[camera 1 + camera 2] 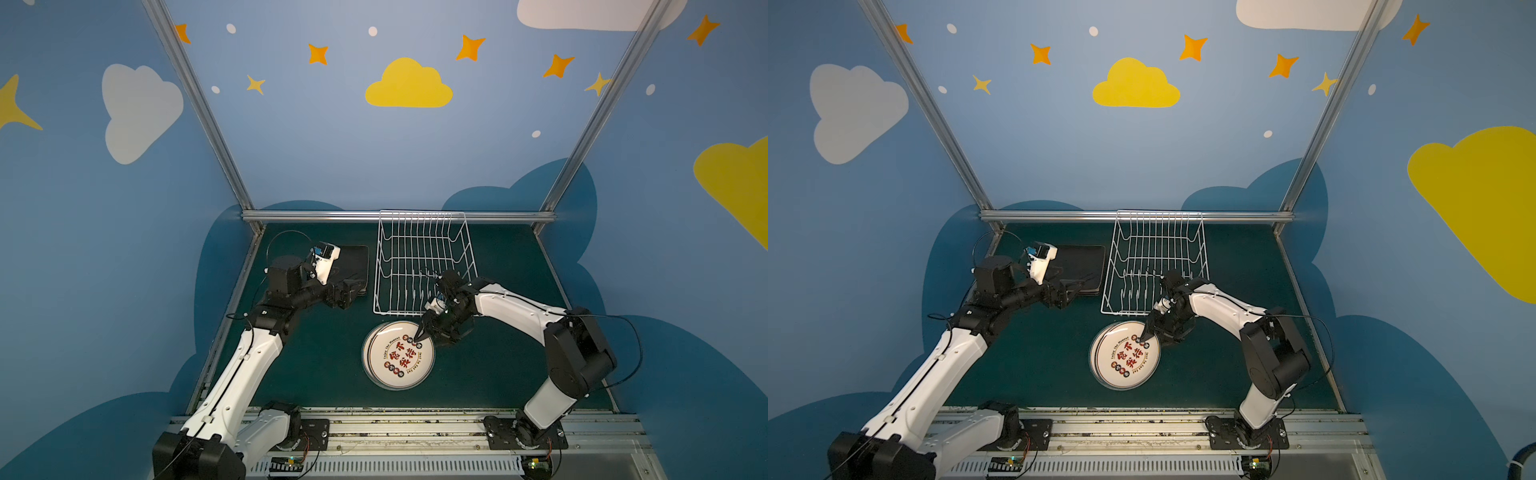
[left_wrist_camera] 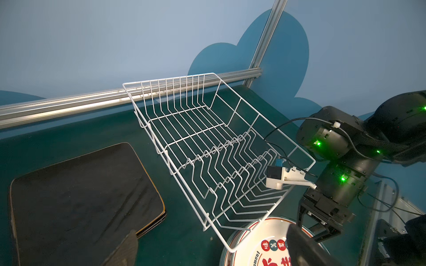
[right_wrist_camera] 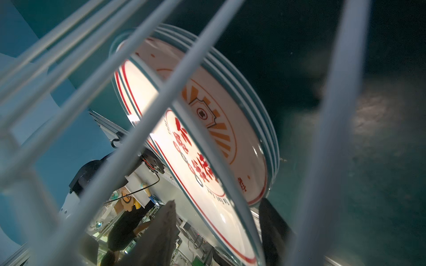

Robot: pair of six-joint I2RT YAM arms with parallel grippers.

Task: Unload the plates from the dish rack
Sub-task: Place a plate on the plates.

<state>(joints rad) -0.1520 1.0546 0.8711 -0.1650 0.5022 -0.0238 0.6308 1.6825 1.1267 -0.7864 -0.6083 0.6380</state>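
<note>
Dark green worktop [image 1: 519,353] lies inside pale blue walls [image 1: 332,145] painted with clouds and stars. At the middle of its back edge stands the white wire dish rack [image 1: 419,266]. Just left of the rack lies a stack of black rounded-square plates [image 1: 355,262]. Just in front of the rack is a stack of round white plates [image 1: 395,365] with red printed characters.

The right arm extends from the near right corner, elbow high and wrist bent down. The right end effector [image 1: 417,338] sits at the round stack's rim nearest the rack, its fingers [image 3: 166,230] parted either side of the top plate's rim. The left arm extends from the near left corner. The left end effector [image 1: 355,293] hovers, spread wide, over the square stack's near right corner.
</note>
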